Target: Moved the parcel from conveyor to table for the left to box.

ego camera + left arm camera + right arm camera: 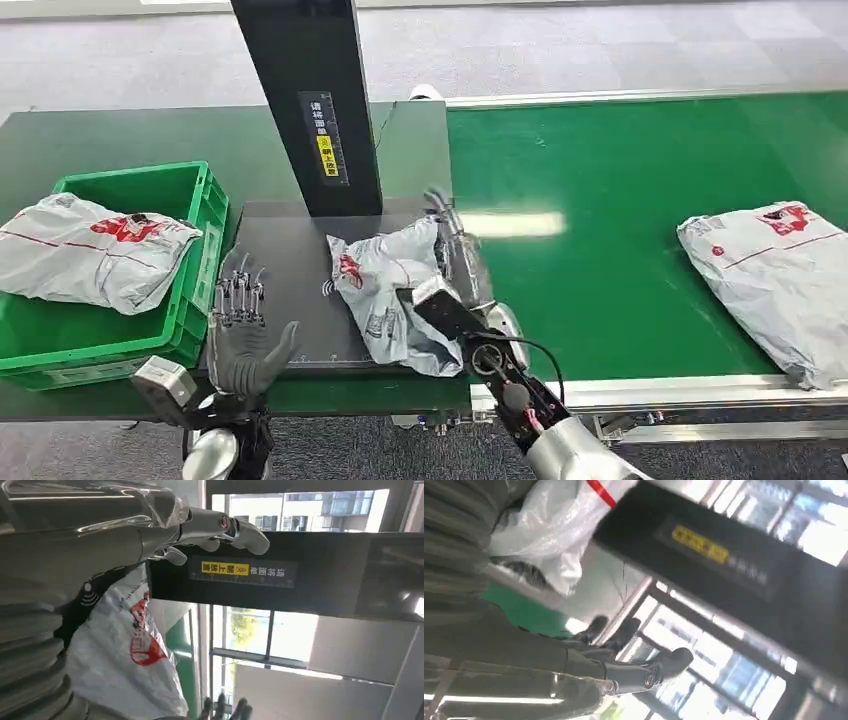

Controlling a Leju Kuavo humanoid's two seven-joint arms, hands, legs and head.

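On the left we see one parcel [85, 250] already in the green crate [205, 195]. Our left hand [243, 335] waits beside it, fingers spread, empty. The moved parcel [395, 290] lies on the dark scanner plate [285, 270], our right hand [455, 260] against it, grasp unclear. Boxing remains; another bag [775, 280] waits on the green belt [600, 200]

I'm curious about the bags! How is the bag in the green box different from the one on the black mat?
The bag in the green crate lies smooth and untouched; the bag on the black mat is crumpled, with the right hand alongside it. Both are grey with red print.
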